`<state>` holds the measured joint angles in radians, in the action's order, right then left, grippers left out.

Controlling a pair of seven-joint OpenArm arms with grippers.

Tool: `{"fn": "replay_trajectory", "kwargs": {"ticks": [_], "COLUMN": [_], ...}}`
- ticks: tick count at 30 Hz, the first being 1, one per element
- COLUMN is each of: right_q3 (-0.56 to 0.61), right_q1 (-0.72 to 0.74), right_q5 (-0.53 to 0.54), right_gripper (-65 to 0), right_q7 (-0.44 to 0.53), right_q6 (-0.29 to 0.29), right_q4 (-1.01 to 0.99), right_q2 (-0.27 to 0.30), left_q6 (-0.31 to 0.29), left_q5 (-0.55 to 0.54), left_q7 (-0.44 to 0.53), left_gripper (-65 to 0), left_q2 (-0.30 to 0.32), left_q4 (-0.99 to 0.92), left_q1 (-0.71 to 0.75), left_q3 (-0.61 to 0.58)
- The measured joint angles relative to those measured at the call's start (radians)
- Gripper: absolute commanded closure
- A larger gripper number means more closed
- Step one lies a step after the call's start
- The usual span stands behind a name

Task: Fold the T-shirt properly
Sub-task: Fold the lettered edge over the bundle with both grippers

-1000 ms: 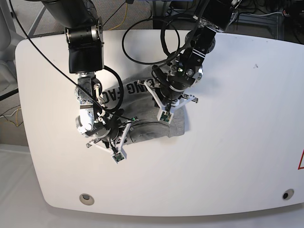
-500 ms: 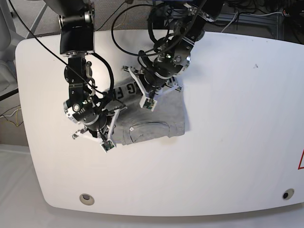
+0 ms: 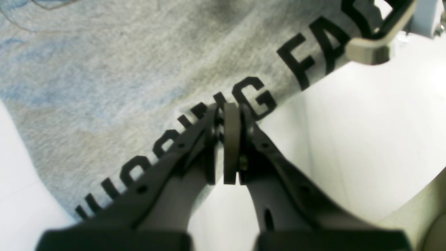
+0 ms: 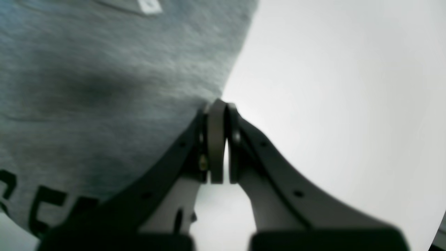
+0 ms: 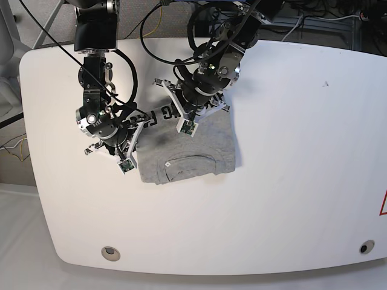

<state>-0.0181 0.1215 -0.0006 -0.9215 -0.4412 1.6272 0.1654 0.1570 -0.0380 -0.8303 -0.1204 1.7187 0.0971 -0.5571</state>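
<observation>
The T-shirt (image 5: 192,151) lies folded on the white bench (image 5: 290,151), left of centre in the base view, with its ribbed collar (image 5: 190,161) facing up near the 6 o'clock edge of the cloth. A band of black block lettering (image 5: 158,114) runs along the 11 o'clock edge of the garment. A small white tag (image 4: 149,6) shows at the 12 o'clock edge of the right wrist view.

Left gripper (image 3: 230,106): jaws fully closed, pads pressed together with no visible gap. The tips hover well above the lettered hem of the shirt, right at the letter G, where grey cloth meets bare bench. The wrist view shows the tips high over the fabric edge; cloth between the pads is not plainly visible, and the hem is not pinched.

Right gripper (image 4: 217,104): jaws likewise closed tight, pads meeting. The tips hover above the plain side edge of the shirt, with grey fabric toward 9 o'clock and bare bench toward 3 o'clock. Again, there is no contact with the edge and no hold on cloth.

In the base view the right gripper (image 5: 124,142) stands at the shirt's 9 o'clock side and the left gripper (image 5: 187,112) at its 12 o'clock side, the two near each other but apart. Black cables (image 5: 130,90) loop above both arms.
</observation>
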Motion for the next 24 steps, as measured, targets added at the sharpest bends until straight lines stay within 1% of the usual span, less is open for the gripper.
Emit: {"fn": "replay_trajectory", "kwargs": {"ticks": [6, 8, 12, 18, 24], "right_q3": [0.005, 0.006, 0.004, 0.004, 0.004], "right_q1": [0.002, 0.000, -0.004, -0.013, -0.019], "right_q5": [0.005, 0.005, 0.004, 0.004, 0.004], "right_gripper": [-0.6, -0.6, -0.6, -0.6, -0.6], "right_q7": [0.006, 0.027, 0.041, 0.063, 0.100], "right_q6": [-0.001, -0.003, -0.002, 0.000, 0.000], "right_q4": [-0.034, -0.042, -0.046, -0.080, -0.122], "right_q2": [-0.008, -0.008, -0.006, -0.007, -0.007], "left_q6": [0.000, 0.001, 0.000, 0.000, 0.000], "left_q5": [-0.003, -0.002, -0.003, -0.003, -0.004], "left_q7": [0.000, 0.000, 0.001, 0.047, 0.047], "left_gripper": [-1.9, -1.9, -1.9, -1.9, -1.9], "left_q2": [0.005, 0.005, 0.005, 0.016, 0.032], "left_q4": [0.000, 0.000, 0.000, 0.000, -0.018], "left_q1": [0.001, 0.006, 0.017, 0.035, 0.044], "left_q3": [0.002, 0.003, 0.003, 0.003, 0.003]}}
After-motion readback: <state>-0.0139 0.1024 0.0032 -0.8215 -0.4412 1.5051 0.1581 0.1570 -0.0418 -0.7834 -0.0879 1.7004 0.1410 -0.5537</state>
